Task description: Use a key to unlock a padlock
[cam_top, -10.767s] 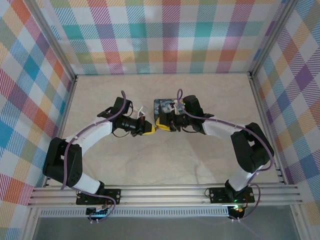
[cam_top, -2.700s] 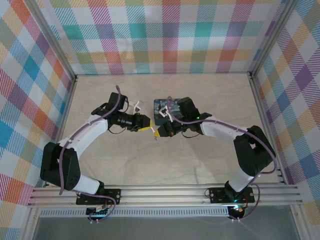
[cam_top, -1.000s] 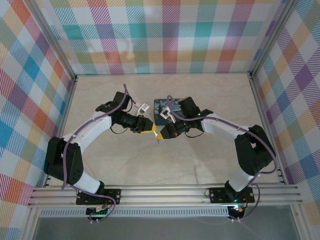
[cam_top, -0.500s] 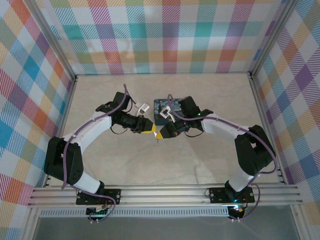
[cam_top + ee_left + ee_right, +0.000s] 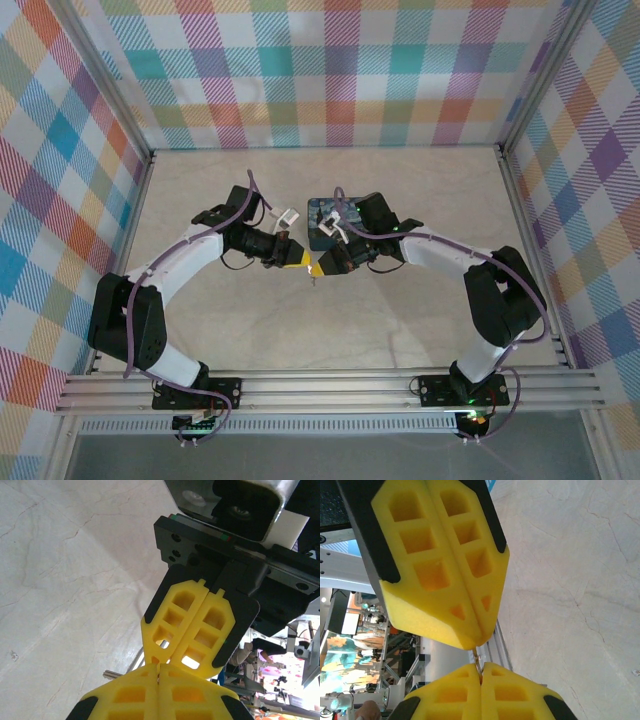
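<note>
**Meeting tip to tip over the middle of the counter**

From above, the left gripper (image 5: 302,265) and the right gripper (image 5: 319,268) point straight at each other over the pale counter (image 5: 400,330). The left arm reaches in from 9 o'clock and the right arm from 3 o'clock, and their yellow tips touch or very nearly touch.

The left gripper has its fingers pressed flat together. The right gripper is clamped on a thin brass-coloured sliver (image 5: 479,661), which stands in the seam of its tips and reaches across to the left gripper's tips. I cannot tell whether this is the key.

In the left wrist view, a small grey metal pin (image 5: 111,674) juts out at 9 o'clock of the left gripper's tips.

The padlock is too small or too hidden among the yellow fingers to pick out, so I cannot tell where it is.

A dark-blue box (image 5: 318,212) lies on the counter at 12 o'clock of the meeting point, just beside the right gripper.
</note>
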Controlling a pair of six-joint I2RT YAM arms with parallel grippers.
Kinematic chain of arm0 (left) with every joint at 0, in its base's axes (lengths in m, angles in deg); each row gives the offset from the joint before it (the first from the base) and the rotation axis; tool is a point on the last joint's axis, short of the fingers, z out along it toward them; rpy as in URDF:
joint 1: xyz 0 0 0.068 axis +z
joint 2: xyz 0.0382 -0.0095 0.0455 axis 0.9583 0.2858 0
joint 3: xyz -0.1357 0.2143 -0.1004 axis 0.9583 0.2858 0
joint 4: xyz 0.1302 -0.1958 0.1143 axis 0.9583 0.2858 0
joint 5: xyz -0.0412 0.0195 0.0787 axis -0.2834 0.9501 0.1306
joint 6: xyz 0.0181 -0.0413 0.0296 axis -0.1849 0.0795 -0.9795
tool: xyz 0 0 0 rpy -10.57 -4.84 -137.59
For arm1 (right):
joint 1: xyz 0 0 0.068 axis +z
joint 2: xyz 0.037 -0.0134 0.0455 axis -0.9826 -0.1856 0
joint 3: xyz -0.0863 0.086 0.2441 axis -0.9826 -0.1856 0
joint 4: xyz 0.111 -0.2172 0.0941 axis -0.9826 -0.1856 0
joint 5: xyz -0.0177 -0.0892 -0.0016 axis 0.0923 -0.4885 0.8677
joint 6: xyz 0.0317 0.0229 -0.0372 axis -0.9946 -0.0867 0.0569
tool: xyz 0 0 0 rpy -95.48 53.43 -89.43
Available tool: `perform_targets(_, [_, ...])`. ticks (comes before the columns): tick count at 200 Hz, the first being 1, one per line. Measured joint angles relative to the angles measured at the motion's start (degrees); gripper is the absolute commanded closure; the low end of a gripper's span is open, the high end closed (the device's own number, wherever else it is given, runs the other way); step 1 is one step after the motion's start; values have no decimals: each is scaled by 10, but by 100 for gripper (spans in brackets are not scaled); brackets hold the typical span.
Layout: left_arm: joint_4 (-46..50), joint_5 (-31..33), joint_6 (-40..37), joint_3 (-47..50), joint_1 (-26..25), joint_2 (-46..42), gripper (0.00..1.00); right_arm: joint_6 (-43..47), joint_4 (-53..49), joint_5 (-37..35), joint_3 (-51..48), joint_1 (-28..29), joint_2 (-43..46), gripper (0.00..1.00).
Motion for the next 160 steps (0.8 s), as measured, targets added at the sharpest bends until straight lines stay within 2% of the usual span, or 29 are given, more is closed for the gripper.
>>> perform_targets(11, [0, 0, 0, 1, 0, 0, 100, 0, 0, 0, 0, 0, 0, 87])
perform_targets(33, [-7, 7, 5, 3, 0, -1, 100, -2, 2, 0, 0, -3, -1, 67])
perform_targets(69, [-60, 40, 56, 28, 0, -10, 100, -22, 30, -5, -20, -25, 4, 47])
perform_targets(101, [-125, 75, 119, 56, 0, -23, 100, -85, 75, -45, -39, -48, 27, 47])
perform_targets(136, [-210, 121, 193, 85, 0, -41, 100, -224, 207, -99, -62, -47, 38, 52])
perform_targets(160, [-260, 144, 239, 103, 0, -54, 100, -300, 257, -138, -81, -43, 38, 52])
